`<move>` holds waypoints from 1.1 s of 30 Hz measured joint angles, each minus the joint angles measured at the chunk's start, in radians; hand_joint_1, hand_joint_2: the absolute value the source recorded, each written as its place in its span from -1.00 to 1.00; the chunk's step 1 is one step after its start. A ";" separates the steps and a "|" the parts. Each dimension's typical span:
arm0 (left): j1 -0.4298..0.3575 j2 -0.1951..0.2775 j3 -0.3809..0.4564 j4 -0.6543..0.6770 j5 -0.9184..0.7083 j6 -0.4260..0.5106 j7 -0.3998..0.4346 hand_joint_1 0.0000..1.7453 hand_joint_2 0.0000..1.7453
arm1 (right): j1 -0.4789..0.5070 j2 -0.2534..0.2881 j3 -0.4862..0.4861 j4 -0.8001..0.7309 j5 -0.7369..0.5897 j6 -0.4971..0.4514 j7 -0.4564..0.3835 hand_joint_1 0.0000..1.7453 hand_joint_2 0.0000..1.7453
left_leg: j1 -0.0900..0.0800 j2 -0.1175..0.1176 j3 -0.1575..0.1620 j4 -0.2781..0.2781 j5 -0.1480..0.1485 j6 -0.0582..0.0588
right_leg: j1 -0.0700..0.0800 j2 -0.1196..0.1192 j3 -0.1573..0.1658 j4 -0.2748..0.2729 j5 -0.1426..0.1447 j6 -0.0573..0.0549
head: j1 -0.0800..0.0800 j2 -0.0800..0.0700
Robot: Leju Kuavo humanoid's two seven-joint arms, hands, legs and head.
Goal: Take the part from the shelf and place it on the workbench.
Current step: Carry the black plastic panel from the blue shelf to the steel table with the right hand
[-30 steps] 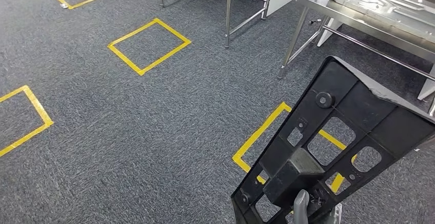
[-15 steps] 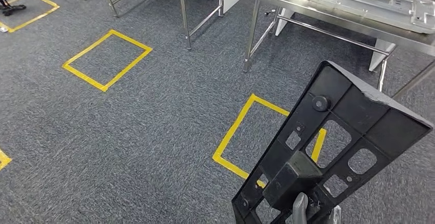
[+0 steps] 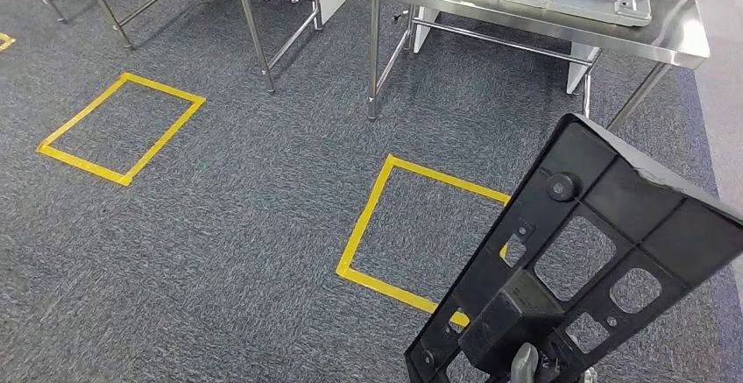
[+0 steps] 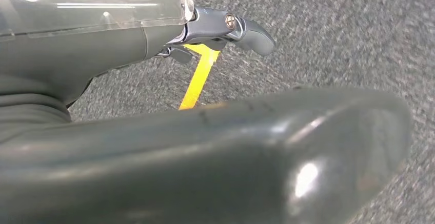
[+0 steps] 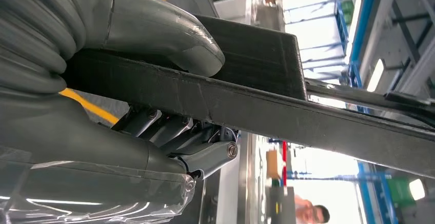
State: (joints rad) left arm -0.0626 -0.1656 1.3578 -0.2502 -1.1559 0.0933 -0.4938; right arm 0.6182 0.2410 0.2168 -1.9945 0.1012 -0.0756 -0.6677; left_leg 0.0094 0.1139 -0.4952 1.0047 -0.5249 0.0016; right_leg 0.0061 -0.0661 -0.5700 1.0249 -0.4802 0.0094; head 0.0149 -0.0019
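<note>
Grey carpet (image 3: 219, 225) beneath a flat black cut-out plastic part (image 3: 578, 269), right hand (image 5: 102, 80) clamped on its edge

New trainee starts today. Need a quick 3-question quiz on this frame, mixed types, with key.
1. True or false: the black part already lies on the workbench.
2. Which hand holds the black part? A) left hand B) right hand C) both
3. Fill in: on the grey carpet in front of the workbench lies a square of ____ tape.

Key:
1. False. The part is up in the hand, over the carpet.
2. B. The thumb presses one face, the fingers the other. The left hand holds nothing.
3. Yellow.
</note>
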 joint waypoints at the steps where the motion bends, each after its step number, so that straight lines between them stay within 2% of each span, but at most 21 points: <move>1: -0.003 0.000 0.000 0.000 -0.001 0.000 0.000 -1.00 -1.00 | 0.004 0.002 -0.001 -0.004 0.002 0.000 0.000 1.00 1.00 | -0.001 0.010 0.005 -0.003 -0.001 -0.006 | 0.000 0.012 -0.001 -0.004 0.002 -0.005 | 0.000 0.000; 2: -0.005 0.000 -0.001 0.000 -0.002 0.000 0.000 -1.00 -1.00 | 0.008 0.004 -0.003 -0.007 0.003 0.000 0.000 1.00 1.00 | -0.001 0.006 0.009 -0.002 -0.006 -0.011 | -0.003 0.023 0.001 -0.009 0.005 -0.009 | 0.000 0.000; 4: -0.007 -0.001 -0.003 0.000 -0.002 0.000 0.000 -1.00 -1.00 | 0.012 0.008 -0.005 -0.011 0.006 0.001 0.000 1.00 1.00 | 0.001 -0.040 -0.004 0.041 -0.038 -0.019 | -0.011 0.046 0.007 -0.020 0.011 -0.021 | -0.003 0.000; 6: -0.005 -0.001 -0.003 0.000 -0.003 -0.001 0.000 -1.00 -1.00 | 0.012 0.012 -0.007 -0.013 0.006 0.002 0.000 1.00 1.00 | 0.003 -0.093 -0.060 0.163 -0.102 -0.021 | -0.014 0.069 0.009 -0.024 0.013 -0.028 | -0.006 0.000; 7: -0.002 -0.001 -0.004 0.000 -0.003 -0.001 0.000 -1.00 -1.00 | 0.013 0.012 -0.008 -0.013 0.007 0.003 0.000 1.00 1.00 | 0.004 -0.102 -0.094 0.230 -0.128 -0.022 | -0.014 0.083 0.009 -0.023 0.013 -0.029 | -0.007 0.000; 8: 0.000 -0.001 -0.004 0.000 -0.004 -0.001 0.000 -1.00 -1.00 | 0.014 0.013 -0.009 -0.013 0.007 0.004 0.000 1.00 1.00 | 0.003 -0.105 -0.119 0.274 -0.137 -0.022 | -0.013 0.099 0.009 -0.021 0.012 -0.030 | -0.007 0.000; 9: 0.002 -0.001 -0.005 0.000 -0.004 -0.001 0.000 -1.00 -1.00 | 0.015 0.014 -0.011 -0.013 0.008 0.006 0.000 1.00 1.00 | 0.004 -0.106 -0.128 0.280 -0.122 -0.021 | -0.012 0.115 0.010 -0.019 0.011 -0.030 | -0.007 0.000; 11: 0.003 0.000 -0.007 0.000 -0.005 -0.002 0.000 -1.00 -1.00 | 0.017 0.017 -0.014 -0.013 0.009 0.014 0.000 1.00 1.00 | 0.005 -0.121 -0.096 0.182 -0.045 -0.019 | -0.013 0.147 0.012 -0.011 0.007 -0.026 | -0.008 0.000; 13: 0.003 0.002 -0.008 0.000 -0.006 -0.002 0.001 -1.00 -1.00 | 0.019 0.022 -0.019 -0.013 0.010 0.023 0.000 1.00 1.00 | 0.009 -0.171 -0.051 0.065 0.007 -0.014 | -0.012 0.173 0.007 0.002 0.000 -0.018 | -0.007 0.000; 15: 0.003 0.003 -0.008 0.000 -0.007 -0.002 0.001 -1.00 -1.00 | 0.020 0.027 -0.022 -0.014 0.011 0.029 0.001 1.00 1.00 | 0.007 -0.197 -0.037 0.028 0.009 -0.007 | -0.015 0.195 -0.002 0.009 -0.001 -0.005 | -0.007 0.000; 17: 0.001 0.002 -0.009 0.000 -0.007 -0.004 0.001 -1.00 -1.00 | 0.025 0.032 -0.026 -0.016 0.017 0.030 0.002 1.00 1.00 | 0.006 -0.174 -0.034 0.022 0.014 0.005 | -0.020 0.213 -0.009 0.009 0.002 0.008 | -0.008 0.000; 18: 0.000 0.001 -0.010 0.000 -0.006 -0.004 0.001 -1.00 -1.00 | 0.028 0.036 -0.028 -0.017 0.022 0.027 0.002 1.00 1.00 | 0.007 -0.162 -0.032 0.017 0.017 0.011 | -0.019 0.200 -0.014 0.017 -0.003 0.013 | -0.006 0.000; 19: 0.000 0.001 -0.011 0.000 -0.006 -0.006 0.001 -1.00 -1.00 | 0.030 0.039 -0.031 -0.019 0.027 0.024 0.003 1.00 1.00 | 0.009 -0.148 -0.030 0.012 0.020 0.017 | -0.017 0.173 -0.026 0.042 -0.019 0.018 | -0.002 0.000; 21: 0.002 0.002 -0.012 0.000 -0.006 -0.008 0.000 -1.00 -1.00 | 0.031 0.044 -0.034 -0.021 0.036 0.019 0.005 1.00 1.00 | 0.009 -0.124 -0.029 0.006 0.022 0.024 | -0.014 0.102 -0.078 0.148 -0.077 0.027 | 0.006 0.000; 23: 0.005 0.002 -0.012 0.000 -0.006 -0.011 0.000 -1.00 -1.00 | 0.032 0.048 -0.037 -0.021 0.049 0.016 0.012 1.00 1.00 | 0.008 -0.102 -0.030 0.006 0.019 0.025 | -0.018 0.074 -0.139 0.265 -0.120 0.034 | 0.007 0.000; 24: 0.005 0.002 -0.012 0.000 -0.005 -0.012 0.000 -1.00 -1.00 | 0.033 0.050 -0.039 -0.021 0.055 0.014 0.015 1.00 1.00 | 0.007 -0.093 -0.029 0.006 0.017 0.024 | -0.020 0.070 -0.148 0.283 -0.115 0.035 | 0.007 0.000; 25: 0.005 0.002 -0.012 0.000 -0.005 -0.014 0.000 -1.00 -1.00 | 0.035 0.053 -0.041 -0.021 0.059 0.014 0.017 1.00 1.00 | 0.007 -0.087 -0.027 0.006 0.015 0.023 | -0.021 0.068 -0.136 0.260 -0.092 0.034 | 0.007 0.000; 27: 0.003 0.002 -0.013 0.000 -0.005 -0.017 0.000 -1.00 -1.00 | 0.035 0.057 -0.045 -0.021 0.065 0.015 0.019 1.00 1.00 | 0.007 -0.080 -0.020 0.005 0.010 0.020 | -0.018 0.062 -0.065 0.126 -0.025 0.024 | 0.007 0.000; 28: 0.003 0.002 -0.013 0.000 -0.005 -0.017 0.000 -1.00 -1.00 | 0.035 0.060 -0.047 -0.021 0.068 0.017 0.019 1.00 1.00 | 0.006 -0.079 -0.016 0.005 0.006 0.016 | -0.015 0.056 -0.030 0.061 -0.006 0.016 | 0.007 0.000; 30: 0.002 0.001 -0.014 0.000 -0.004 -0.018 0.000 -1.00 -1.00 | 0.035 0.065 -0.050 -0.021 0.071 0.021 0.019 1.00 1.00 | 0.004 -0.076 -0.011 0.002 0.000 0.006 | -0.006 0.048 0.005 -0.004 -0.003 0.000 | 0.007 0.000; 33: 0.000 0.001 -0.015 0.000 -0.004 -0.018 0.001 -1.00 -1.00 | 0.037 0.073 -0.055 -0.021 0.078 0.025 0.019 1.00 1.00 | 0.003 -0.075 0.002 0.000 -0.008 -0.010 | -0.009 0.055 0.019 -0.019 -0.004 -0.016 | 0.006 0.000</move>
State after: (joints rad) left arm -0.0622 -0.1642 1.3430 -0.2502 -1.1594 0.0753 -0.4932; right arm 0.6550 0.3144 0.1619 -2.0158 0.1790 -0.0511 -0.6485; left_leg 0.0127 0.0387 -0.4934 1.0043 -0.5327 -0.0081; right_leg -0.0027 -0.0112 -0.5513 1.0054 -0.4846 -0.0064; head 0.0206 -0.0019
